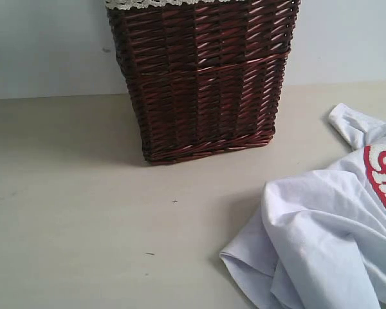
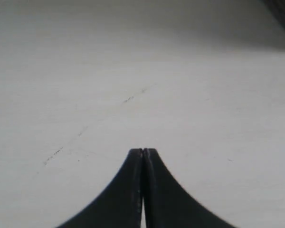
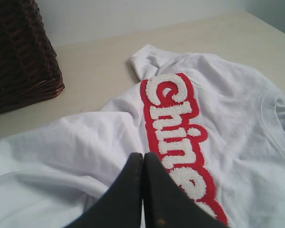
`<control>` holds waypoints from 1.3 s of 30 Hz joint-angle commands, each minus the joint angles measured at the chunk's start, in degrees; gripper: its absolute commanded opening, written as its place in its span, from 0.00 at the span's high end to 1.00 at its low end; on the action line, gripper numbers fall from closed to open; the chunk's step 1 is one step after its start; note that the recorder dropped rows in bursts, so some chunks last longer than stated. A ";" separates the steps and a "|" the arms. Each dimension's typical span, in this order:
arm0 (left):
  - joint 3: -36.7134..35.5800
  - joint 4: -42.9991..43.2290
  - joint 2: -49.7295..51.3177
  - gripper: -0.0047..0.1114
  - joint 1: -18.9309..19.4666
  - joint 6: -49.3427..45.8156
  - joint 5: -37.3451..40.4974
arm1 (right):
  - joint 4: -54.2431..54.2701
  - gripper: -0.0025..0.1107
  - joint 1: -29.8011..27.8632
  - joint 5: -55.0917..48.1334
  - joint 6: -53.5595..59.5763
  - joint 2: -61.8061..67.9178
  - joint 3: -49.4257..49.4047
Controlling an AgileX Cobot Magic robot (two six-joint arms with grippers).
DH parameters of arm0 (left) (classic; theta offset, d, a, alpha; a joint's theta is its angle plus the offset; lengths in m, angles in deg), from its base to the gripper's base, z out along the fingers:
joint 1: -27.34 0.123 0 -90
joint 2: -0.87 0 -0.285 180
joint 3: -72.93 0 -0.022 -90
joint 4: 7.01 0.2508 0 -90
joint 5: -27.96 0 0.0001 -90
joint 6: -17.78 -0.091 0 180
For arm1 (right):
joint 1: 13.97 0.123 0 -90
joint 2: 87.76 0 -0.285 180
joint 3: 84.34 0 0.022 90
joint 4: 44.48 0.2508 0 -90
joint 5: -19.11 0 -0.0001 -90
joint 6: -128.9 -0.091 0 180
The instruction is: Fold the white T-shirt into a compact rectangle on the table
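Home-like laundry spot (wicker basket, T-shirt)

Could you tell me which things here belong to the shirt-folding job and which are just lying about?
Job: crumpled white cotton T-shirt with red-outlined letters; pale beige flat table.
Lying about: dark brown wicker basket with lace trim.

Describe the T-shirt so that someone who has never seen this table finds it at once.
On the pale beige table stands a dark brown wicker basket with white lace trim. To the right of it in the exterior view lies the white T-shirt, crumpled and unfolded. Fuzzy white letters outlined in red set it apart from the lace.
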 commanded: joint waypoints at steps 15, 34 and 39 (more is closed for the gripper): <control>4.12 -1.83 15.45 0.96 -3.56 -4.40 -3.95 | -0.46 0.98 0.23 -0.05 0.07 -0.44 -0.31; 44.74 -56.80 45.25 0.96 -4.77 -82.52 40.79 | -0.46 0.98 0.23 -0.05 0.07 -0.44 -0.31; 43.72 -66.18 55.75 0.96 -13.98 -85.58 47.12 | -0.58 0.98 0.23 0.29 0.06 -0.44 -0.31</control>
